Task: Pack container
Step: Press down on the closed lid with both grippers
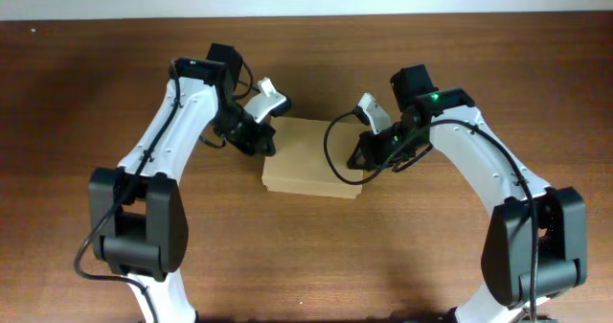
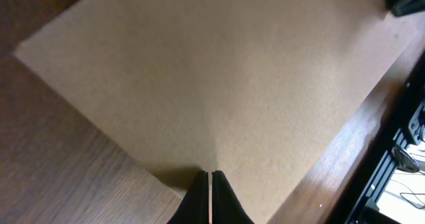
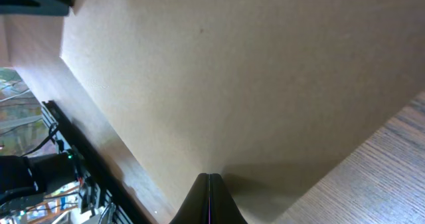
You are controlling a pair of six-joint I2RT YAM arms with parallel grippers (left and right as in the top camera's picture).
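On the middle of the brown wooden table (image 1: pixel 77 93) sits the container (image 1: pixel 311 158). It is a small box made of plain tan cardboard. Its shape is a flat rectangle with sharp corners, and its lid is down flat. From above, the top looks smooth and dull, with no print on it. Up close it has a soft, grainy look with tiny specks. The table has long, thin wood lines running across it and a little shine.

Two white arms with black joints and black wires reach in from the two sides. The left gripper (image 1: pixel 262 139) is at the box's left edge, near the front corner. In the left wrist view its two black fingers (image 2: pixel 220 191) are pointed and pressed tight together with nothing between them. Their tips meet the box top right at its edge.

The right gripper (image 1: pixel 370 153) is at the box's right edge. In the right wrist view its dark fingers (image 3: pixel 199 197) are also squeezed together, holding nothing. Their tips sit on the cardboard near the edge.
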